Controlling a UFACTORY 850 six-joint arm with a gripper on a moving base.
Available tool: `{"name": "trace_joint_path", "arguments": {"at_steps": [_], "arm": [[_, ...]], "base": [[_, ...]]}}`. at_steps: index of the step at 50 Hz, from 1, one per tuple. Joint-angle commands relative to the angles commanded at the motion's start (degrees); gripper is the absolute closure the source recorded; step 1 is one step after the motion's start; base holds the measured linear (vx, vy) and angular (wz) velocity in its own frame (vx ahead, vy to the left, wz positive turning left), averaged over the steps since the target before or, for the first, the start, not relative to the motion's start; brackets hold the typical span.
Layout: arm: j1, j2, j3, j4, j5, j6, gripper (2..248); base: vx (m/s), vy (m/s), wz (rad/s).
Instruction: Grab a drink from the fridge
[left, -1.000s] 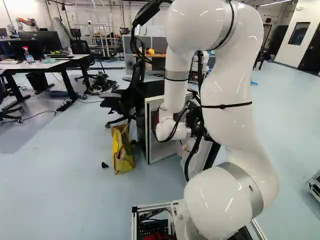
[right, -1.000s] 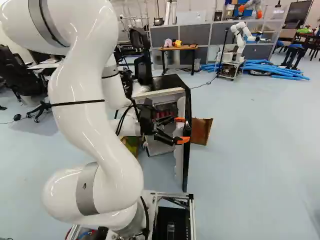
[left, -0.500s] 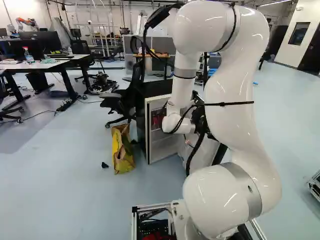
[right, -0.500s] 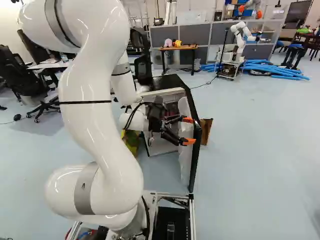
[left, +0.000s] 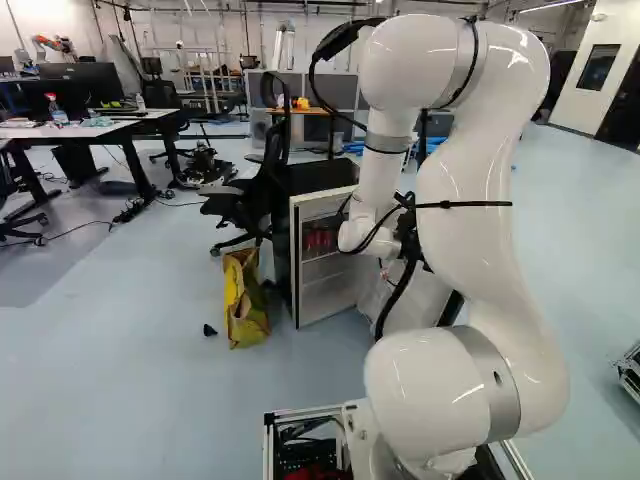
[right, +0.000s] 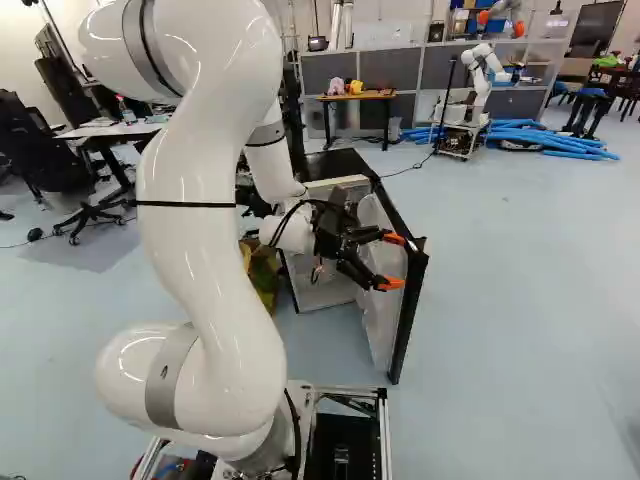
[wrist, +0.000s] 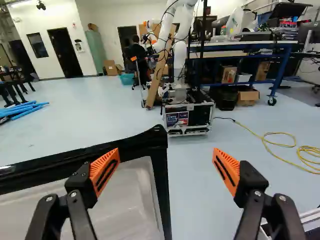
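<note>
Hand (right: 394, 262): fingers spread wide, nothing held between them, held about level and pointing to our right. Our arm (left: 470, 200) arches high, then drops steeply to the wrist. Door (wrist: 150, 140): swung open, its corner below and ahead of the fingers, one finger over its inner side; contact we cannot tell. Behind the hand, the fridge (left: 325, 285), red drinks (left: 318, 240) in its upper part. Farther behind, a yellow bag (left: 245, 300) on the floor.
</note>
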Motion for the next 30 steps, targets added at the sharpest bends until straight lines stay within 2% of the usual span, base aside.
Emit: {"name": "trace_joint_path", "arguments": {"at_steps": [17, 30], "arm": [[-4.77, -1.65, -4.07, -0.30, -1.14, 0.00, 3], [-8.18, -3.03, -7.27, -2.57, -2.82, 0.00, 3]], "base": [[0.000, 0.000, 0.000], [0.000, 0.000, 0.000]]}}
